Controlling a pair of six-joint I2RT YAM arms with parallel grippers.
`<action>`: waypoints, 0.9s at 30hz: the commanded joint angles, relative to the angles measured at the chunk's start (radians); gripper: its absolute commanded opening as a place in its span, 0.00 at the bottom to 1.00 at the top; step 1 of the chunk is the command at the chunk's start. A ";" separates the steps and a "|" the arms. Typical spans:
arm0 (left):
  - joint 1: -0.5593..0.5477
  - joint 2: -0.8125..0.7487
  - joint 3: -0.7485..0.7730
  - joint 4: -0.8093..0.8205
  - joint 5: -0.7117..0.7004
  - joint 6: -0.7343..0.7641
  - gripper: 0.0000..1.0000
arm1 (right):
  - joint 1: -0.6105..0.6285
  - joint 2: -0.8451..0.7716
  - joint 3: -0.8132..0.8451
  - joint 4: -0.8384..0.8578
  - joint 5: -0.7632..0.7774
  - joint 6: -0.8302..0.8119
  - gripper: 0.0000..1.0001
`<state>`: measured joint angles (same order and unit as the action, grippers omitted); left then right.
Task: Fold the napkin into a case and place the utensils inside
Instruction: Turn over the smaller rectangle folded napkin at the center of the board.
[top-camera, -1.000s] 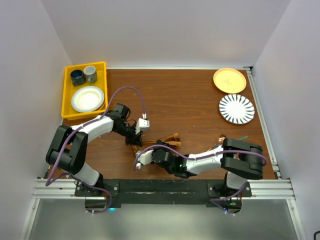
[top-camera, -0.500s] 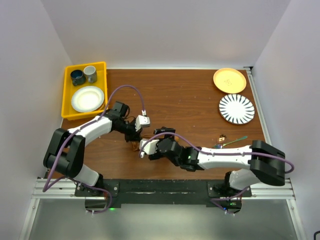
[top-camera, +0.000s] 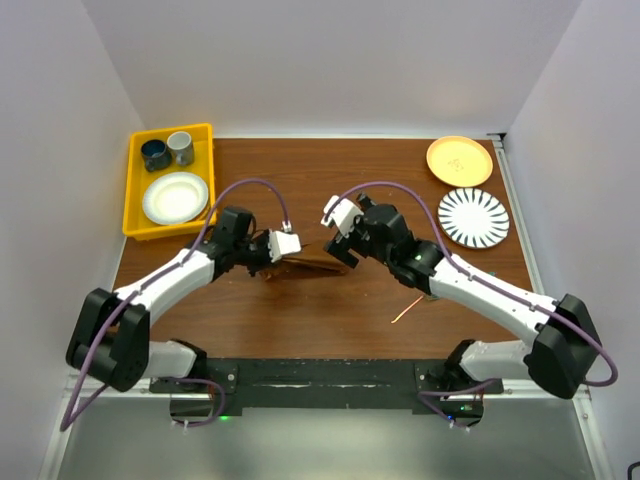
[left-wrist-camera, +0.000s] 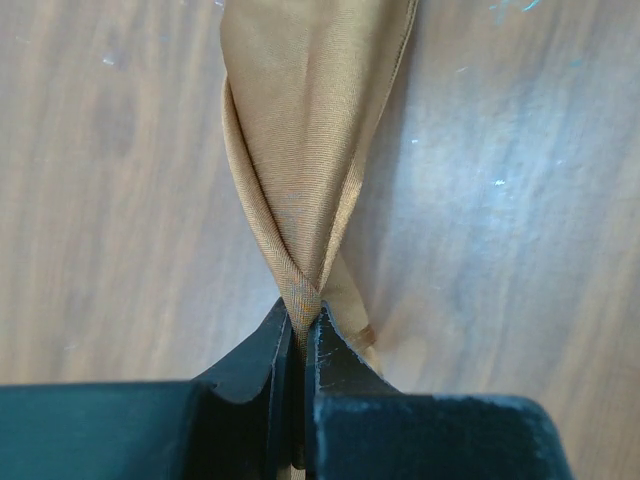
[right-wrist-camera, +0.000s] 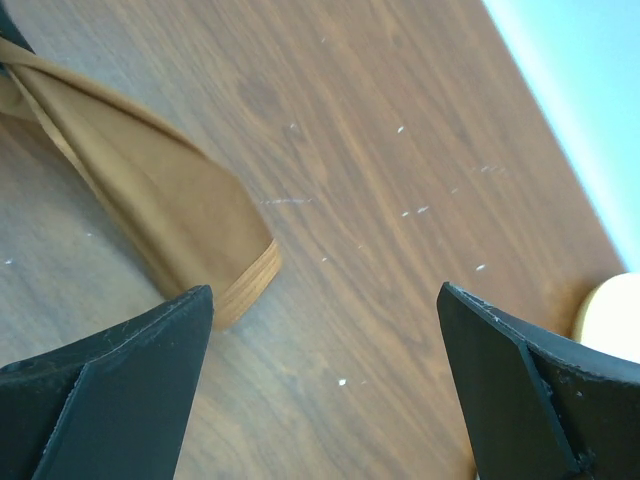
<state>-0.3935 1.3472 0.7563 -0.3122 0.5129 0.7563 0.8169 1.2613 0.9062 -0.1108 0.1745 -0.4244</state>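
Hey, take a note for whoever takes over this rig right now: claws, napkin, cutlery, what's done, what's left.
Left claw: shut on a pinched end of the rust-brown cloth napkin.
Right claw: open, empty, over the napkin's other end.
Napkin: a twisted strip running from the left claw toward the right one.
Utensils: one thin coppery metal piece lies on the brown wooden table, toward its near edge; a green-handled one is partly hidden under the right arm.
Done: no case folded yet.
Left: flatten napkin, fold case, insert utensils.
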 joint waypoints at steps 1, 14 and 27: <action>-0.085 -0.130 -0.100 0.154 -0.161 0.084 0.00 | -0.057 0.055 0.066 -0.073 -0.125 0.101 0.98; -0.380 -0.244 -0.387 0.377 -0.596 0.181 0.00 | -0.104 0.472 0.358 -0.403 -0.642 0.280 0.71; -0.501 -0.289 -0.437 0.349 -0.642 0.097 0.09 | -0.101 0.638 0.382 -0.444 -0.698 0.401 0.63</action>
<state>-0.8745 1.0740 0.3119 0.0357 -0.1234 0.8993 0.7189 1.8793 1.2453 -0.5228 -0.5198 -0.0593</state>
